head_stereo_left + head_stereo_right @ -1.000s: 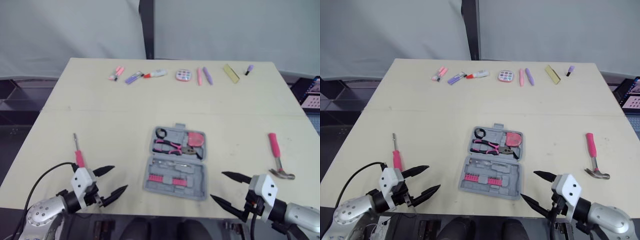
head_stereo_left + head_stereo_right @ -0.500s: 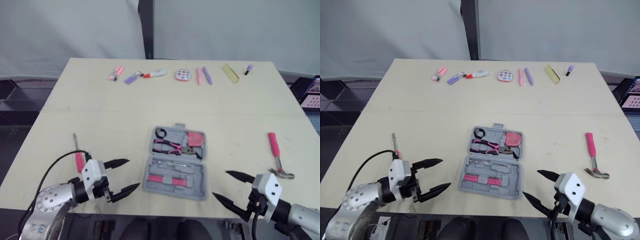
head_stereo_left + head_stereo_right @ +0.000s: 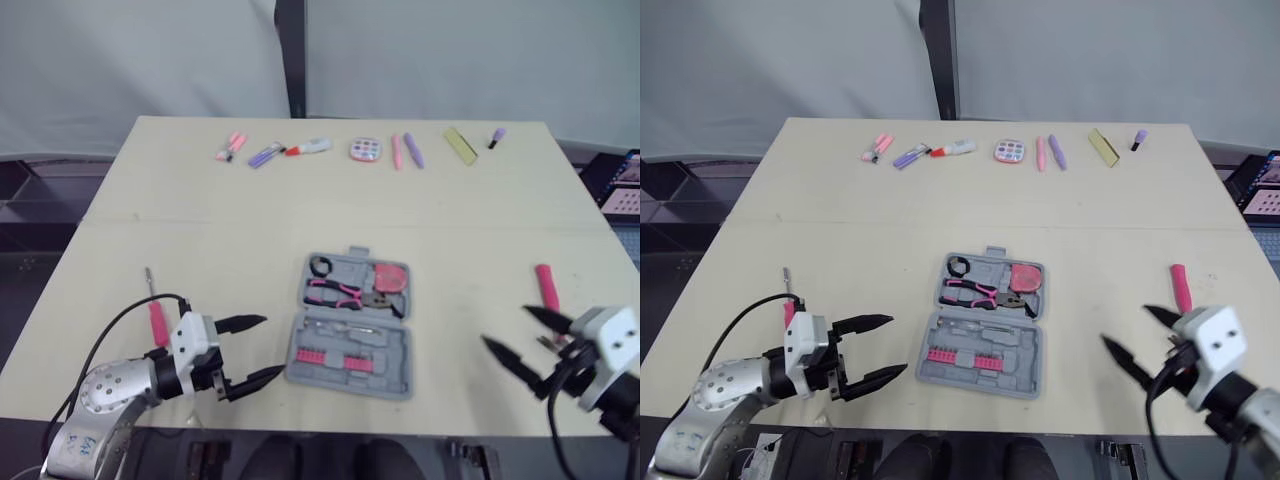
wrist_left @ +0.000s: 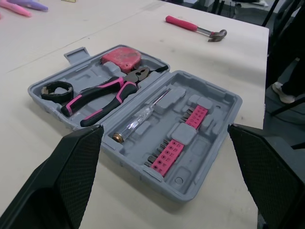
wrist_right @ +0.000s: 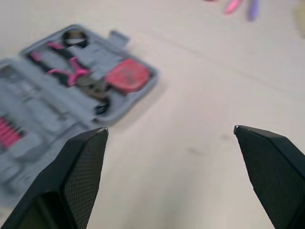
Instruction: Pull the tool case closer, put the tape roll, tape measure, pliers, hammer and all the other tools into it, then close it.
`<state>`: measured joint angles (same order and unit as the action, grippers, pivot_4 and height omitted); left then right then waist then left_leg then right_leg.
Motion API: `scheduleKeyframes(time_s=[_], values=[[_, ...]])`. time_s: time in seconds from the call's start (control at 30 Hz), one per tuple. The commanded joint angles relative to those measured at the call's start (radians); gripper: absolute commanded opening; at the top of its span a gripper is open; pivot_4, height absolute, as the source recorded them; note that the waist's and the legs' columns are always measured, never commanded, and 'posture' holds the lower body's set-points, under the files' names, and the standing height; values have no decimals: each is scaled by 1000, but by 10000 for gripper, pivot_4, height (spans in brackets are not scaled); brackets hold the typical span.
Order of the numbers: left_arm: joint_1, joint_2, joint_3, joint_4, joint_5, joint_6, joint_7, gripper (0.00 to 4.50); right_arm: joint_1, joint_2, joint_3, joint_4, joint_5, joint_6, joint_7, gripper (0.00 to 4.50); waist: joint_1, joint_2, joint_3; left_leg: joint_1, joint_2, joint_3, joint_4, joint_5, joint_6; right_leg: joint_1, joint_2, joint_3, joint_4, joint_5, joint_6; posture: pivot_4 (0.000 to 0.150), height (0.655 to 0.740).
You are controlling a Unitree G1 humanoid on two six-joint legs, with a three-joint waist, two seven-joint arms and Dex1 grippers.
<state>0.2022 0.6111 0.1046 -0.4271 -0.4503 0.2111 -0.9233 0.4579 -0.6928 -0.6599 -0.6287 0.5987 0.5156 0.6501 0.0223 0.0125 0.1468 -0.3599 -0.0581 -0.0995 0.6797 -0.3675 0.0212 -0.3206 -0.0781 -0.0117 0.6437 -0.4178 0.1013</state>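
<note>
The case lay open mid-table, the hammer out to its right. The left gripper gaped wide beside the case. The right gripper, also wide, hovered by the hammer, probably to grasp its handle next.

A pale beige surface, crossed by a thin seam across its width, stands before two light grey backdrop panels divided by a dark vertical post, with dark framework at its left side, under even, diffuse lighting.
</note>
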Motion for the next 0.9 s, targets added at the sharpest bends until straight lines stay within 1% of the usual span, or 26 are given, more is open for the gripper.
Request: scheduleKeyframes(time_s=[0.03,0.27,0.43,0.53,0.7,0.87,0.9], values=[[-6,13,12,-30,-30,-2,-15,44821,-17,-2,-61,5,35,62,-46,45000,0,0,0,0,0,0,0,0,0,0,0,0,0,0,0,1500,7134],[-25,20,3,-18,-37,-14,-37,44821,-99,11,-129,124,19,129,-150,45000,1,1,0,-2,0,0,1,0,0,0,0,0,0,0,0,1500,7134],[-29,26,-6,-15,-44,-17,-67,44821,-150,-66,-126,229,14,216,-144,45000,0,4,2,-2,0,1,1,0,0,0,0,0,0,0,0,1500,7134],[-27,24,-3,-18,-42,-17,-66,44821,-213,-123,-115,282,25,283,-147,45000,-4,6,3,-2,0,3,1,0,0,0,0,1,0,0,0,1500,7134],[-23,27,-5,-29,-38,-17,-66,44821,-307,-165,-72,320,18,380,-168,45000,-2,7,4,-4,1,3,1,0,0,-1,1,0,0,0,0,1500,7134],[-23,27,-10,-31,-28,-24,-64,44821,-408,-220,9,408,14,578,-204,45000,1,7,4,-7,0,3,3,0,1,-3,0,0,-1,0,0,1500,7134],[-23,27,-11,-31,-27,-26,-63,44821,-432,-227,19,433,7,594,-207,45000,1,7,4,-7,0,3,3,0,1,-3,0,0,-1,0,0,1500,7134]])
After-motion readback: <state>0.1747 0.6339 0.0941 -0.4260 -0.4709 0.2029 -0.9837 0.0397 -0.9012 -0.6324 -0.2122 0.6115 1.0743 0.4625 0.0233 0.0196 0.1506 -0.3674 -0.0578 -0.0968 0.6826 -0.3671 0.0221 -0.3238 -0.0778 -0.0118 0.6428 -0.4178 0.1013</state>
